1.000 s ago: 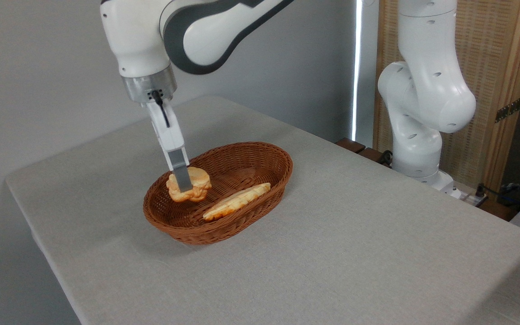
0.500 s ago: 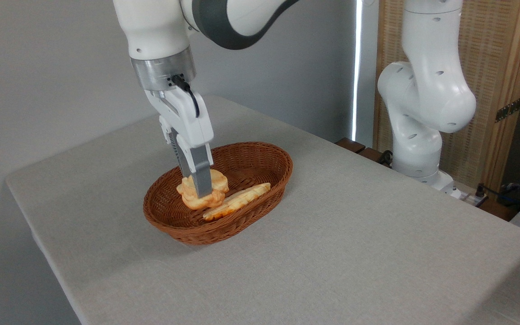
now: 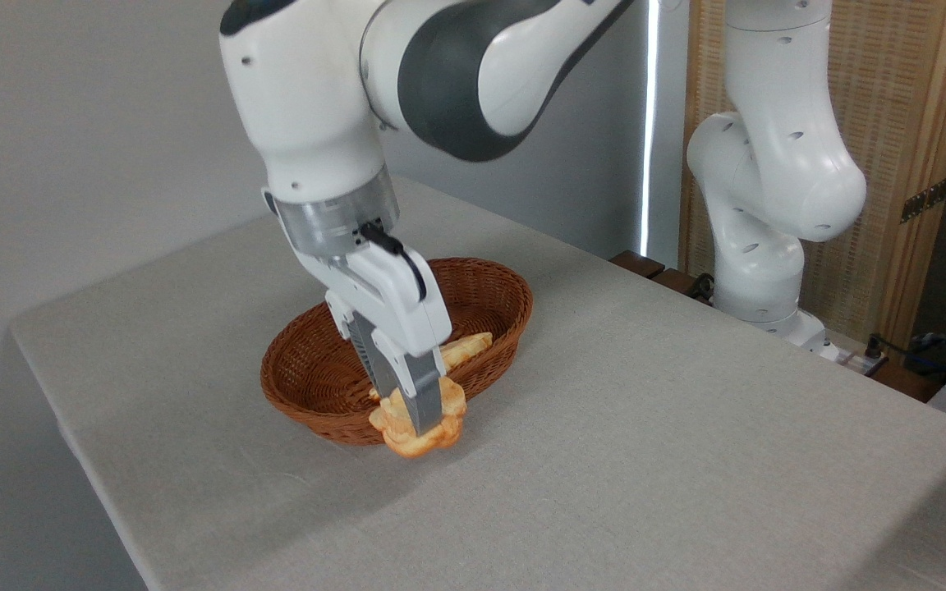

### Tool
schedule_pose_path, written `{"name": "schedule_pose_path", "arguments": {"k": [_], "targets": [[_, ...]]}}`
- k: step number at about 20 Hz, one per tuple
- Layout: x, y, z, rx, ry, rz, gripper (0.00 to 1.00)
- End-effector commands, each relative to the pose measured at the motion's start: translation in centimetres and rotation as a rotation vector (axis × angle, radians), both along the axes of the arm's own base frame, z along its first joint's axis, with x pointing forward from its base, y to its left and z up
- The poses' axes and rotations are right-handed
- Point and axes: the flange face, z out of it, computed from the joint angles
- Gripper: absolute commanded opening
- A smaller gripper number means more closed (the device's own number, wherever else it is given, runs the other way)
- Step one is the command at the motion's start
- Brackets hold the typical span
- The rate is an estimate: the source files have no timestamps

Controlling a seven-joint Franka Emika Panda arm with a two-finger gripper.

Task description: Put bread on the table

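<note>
- The gripper (image 3: 422,420) points down and leans a little to the right, its grey fingers (image 3: 426,402) pinching the bread (image 3: 419,424) between them; one finger crosses the front of the bun, the other is hidden behind it
- The bread is a small, lumpy, golden-tan bun; it hangs in the claw at the front rim of the basket (image 3: 321,377), on the near right side, overlapping the rim as seen from this camera; whether its underside touches the cloth cannot be told, though a soft shadow lies on the table just below it
- The basket is a brown oval of wicker, standing on the table (image 3: 654,427) toward the left half; its left part shows only bare weave
- A long flat loaf (image 3: 466,349) lies inside the basket, largely hidden behind the white gripper body; only its pale right end shows, near the far right wall
- The table is covered in plain light-grey cloth with a rounded corner at the left
- The arm (image 3: 440,74), white with dark grey joints, reaches in from the top; its base column (image 3: 769,180) stands off the table's far right edge, before a wood and woven screen (image 3: 916,123)
- Dark cables (image 3: 945,353) lie at the right edge, beyond the table
</note>
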Motion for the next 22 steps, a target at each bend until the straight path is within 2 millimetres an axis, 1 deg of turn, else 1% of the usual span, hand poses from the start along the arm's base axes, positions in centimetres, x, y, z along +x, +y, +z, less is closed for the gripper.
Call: {"name": "schedule_pose_path", "arguments": {"k": [1,18,20,22], "targets": [[0.1,0.7,-0.4,0.008,0.012,-0.009,1.00],[-0.3,0.8,-0.6,0.009,0.033,-0.007,1.00],[-0.3,0.7,-0.3,0.007,0.029,-0.006,1.00],[-0.4,0.6,0.7,0.002,0.008,-0.007,1.00]]}}
